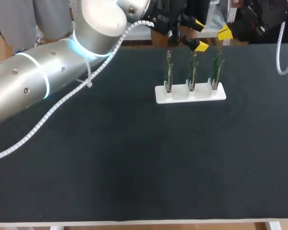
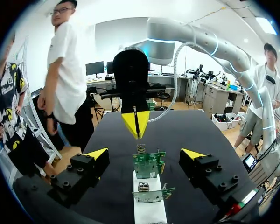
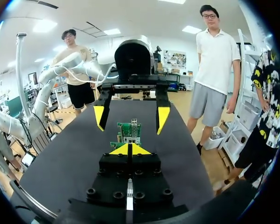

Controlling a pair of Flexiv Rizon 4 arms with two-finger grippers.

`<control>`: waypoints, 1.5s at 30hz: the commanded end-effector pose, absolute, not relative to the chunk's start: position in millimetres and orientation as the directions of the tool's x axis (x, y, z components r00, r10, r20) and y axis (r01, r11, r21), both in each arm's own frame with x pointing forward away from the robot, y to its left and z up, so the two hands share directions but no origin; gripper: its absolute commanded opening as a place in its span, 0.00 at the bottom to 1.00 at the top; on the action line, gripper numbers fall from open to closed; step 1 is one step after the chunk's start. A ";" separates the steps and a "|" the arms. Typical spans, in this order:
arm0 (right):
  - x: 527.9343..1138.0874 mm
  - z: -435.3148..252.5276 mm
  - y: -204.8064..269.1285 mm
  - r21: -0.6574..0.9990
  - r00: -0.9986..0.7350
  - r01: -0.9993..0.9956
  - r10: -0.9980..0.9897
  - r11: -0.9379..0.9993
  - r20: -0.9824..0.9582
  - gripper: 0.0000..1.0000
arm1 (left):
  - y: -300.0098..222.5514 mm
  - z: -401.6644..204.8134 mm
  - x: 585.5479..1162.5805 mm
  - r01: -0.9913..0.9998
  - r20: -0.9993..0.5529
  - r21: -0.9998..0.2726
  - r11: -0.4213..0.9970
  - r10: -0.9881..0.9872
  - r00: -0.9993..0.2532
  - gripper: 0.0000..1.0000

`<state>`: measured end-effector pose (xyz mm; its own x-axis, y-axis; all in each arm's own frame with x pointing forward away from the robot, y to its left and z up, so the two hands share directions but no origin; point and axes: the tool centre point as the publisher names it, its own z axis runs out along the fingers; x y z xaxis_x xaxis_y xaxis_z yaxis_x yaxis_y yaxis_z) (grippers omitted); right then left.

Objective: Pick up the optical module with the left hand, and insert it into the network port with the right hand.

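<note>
The left end effector point(image 2: 145, 154) is open. Its yellow-tipped fingers are spread to either side of a row of three green circuit boards point(image 2: 148, 164), with a gap on each side. The boards stand upright in the slots of a white plastic holder point(image 1: 180, 95) on the black counter point(image 1: 134, 158). I cannot tell which board carries the optical module. The right end effector point(image 3: 129, 149) is closed, tips pressed together with nothing visible between them. It hangs just above the board at the far end of the row, ahead of the left end effector and facing it.
</note>
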<state>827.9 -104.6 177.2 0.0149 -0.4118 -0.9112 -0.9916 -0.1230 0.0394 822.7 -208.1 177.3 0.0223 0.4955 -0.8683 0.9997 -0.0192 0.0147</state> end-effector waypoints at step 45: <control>836.5 231.9 -137.7 -0.019 0.099 -0.983 -0.432 -0.185 -0.896 0.00 | -154.5 242.5 824.0 0.974 -0.842 0.186 0.128 0.532 0.091 1.00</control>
